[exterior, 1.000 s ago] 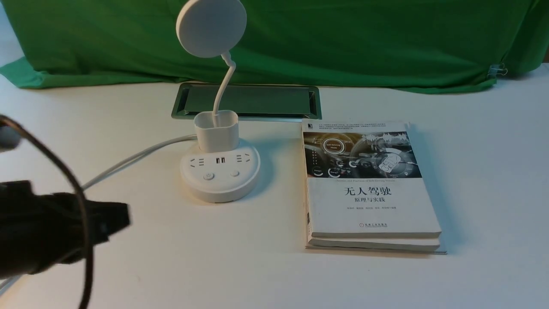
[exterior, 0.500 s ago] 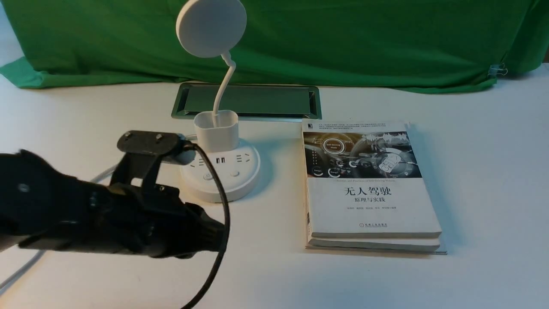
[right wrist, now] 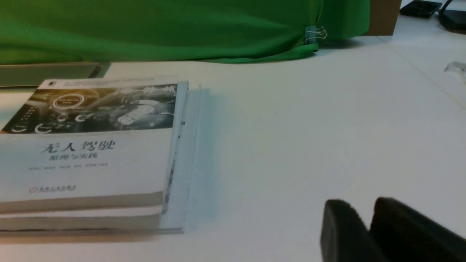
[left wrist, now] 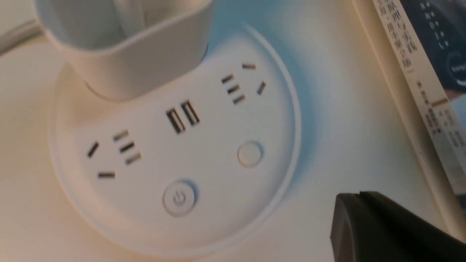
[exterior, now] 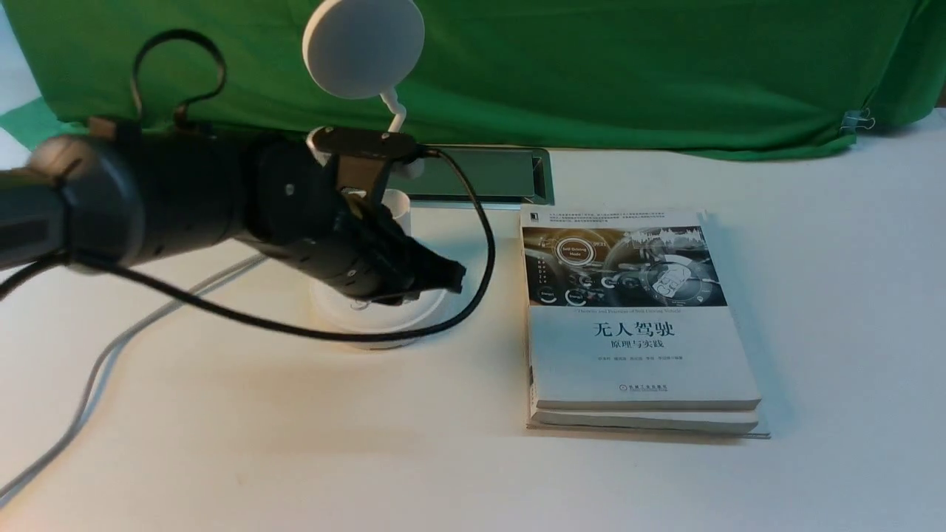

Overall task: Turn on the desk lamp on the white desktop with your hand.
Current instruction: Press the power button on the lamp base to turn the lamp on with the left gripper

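Observation:
The desk lamp's round head (exterior: 363, 48) stands off; its base (exterior: 384, 325) sits on the white desktop (exterior: 295, 443). My left hand (exterior: 454, 275) reaches across the base from the left and hides most of it in the front view. In the left wrist view the base (left wrist: 204, 131), its power button (left wrist: 179, 198), plain button (left wrist: 249, 154) and cup (left wrist: 127, 47) show. The left gripper (left wrist: 358, 194) is shut and empty, hovering beyond the base's edge toward the book, touching no button. My right gripper (right wrist: 364, 205) hangs low over bare desktop, fingertips slightly apart, empty.
A white-covered book (exterior: 639, 355) lies right of the lamp base, close to the left gripper's tip. A silver-framed cable slot (exterior: 502, 174) and green cloth (exterior: 591, 66) lie behind. The lamp's white cord (exterior: 96, 369) runs off left. The arm's black cable (exterior: 477, 244) loops over the base.
My left arm has swept from the lower left up and rightward over the lamp base, now covering its buttons in the front view. The lamp and book have not moved.

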